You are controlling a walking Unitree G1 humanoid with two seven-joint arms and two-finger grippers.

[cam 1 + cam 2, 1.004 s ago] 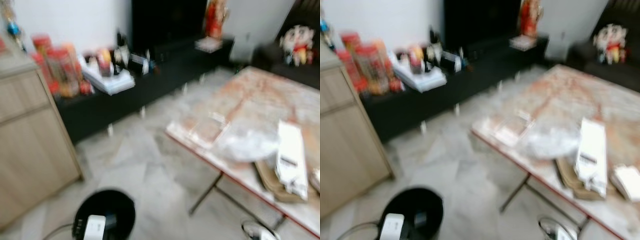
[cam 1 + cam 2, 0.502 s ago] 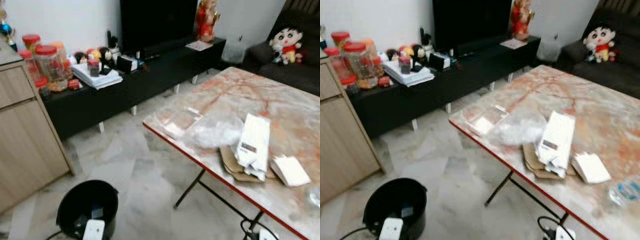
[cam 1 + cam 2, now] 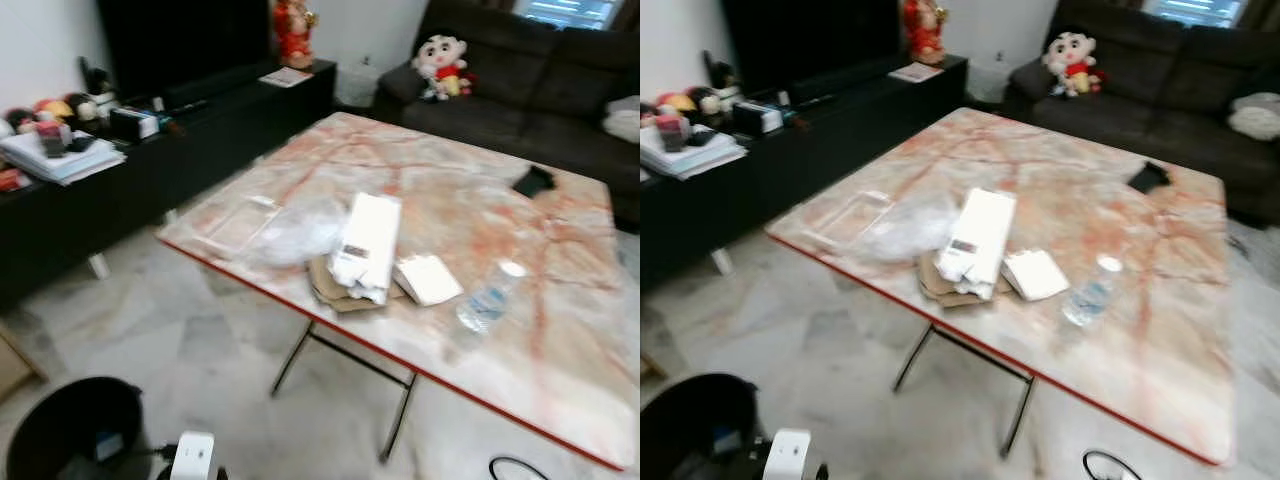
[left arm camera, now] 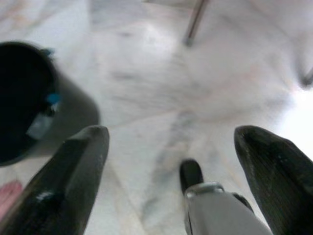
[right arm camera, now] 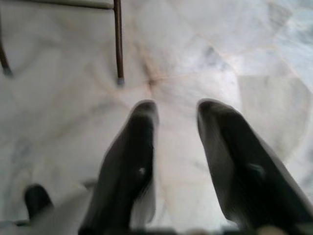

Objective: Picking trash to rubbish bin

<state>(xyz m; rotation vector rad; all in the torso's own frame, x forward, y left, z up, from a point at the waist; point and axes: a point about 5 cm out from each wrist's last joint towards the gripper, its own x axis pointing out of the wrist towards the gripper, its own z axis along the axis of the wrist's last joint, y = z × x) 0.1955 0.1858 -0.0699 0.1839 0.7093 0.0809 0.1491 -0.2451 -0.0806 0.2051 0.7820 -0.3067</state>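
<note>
A marble-topped folding table (image 3: 560, 330) with a red rim stands on the pale marble floor (image 3: 200, 340). Near its front edge lies the trash: a white box (image 3: 367, 245) resting on a piece of brown cardboard (image 3: 325, 288), a crumpled clear plastic bag (image 3: 292, 232) just beside it toward the table's left corner, a small white packet (image 3: 428, 279) on its other side, and a plastic water bottle (image 3: 488, 300) lying further right. A small black object (image 3: 533, 181) sits near the far right edge. The black rubbish bin (image 3: 70, 435) stands on the floor, well apart from the table. The left gripper (image 4: 171, 147) hangs low over the floor beside the bin, fingers spread wide, holding nothing. The right gripper (image 5: 176, 142) hangs over bare floor near a table leg (image 5: 118, 41), fingers narrowly parted and empty.
</note>
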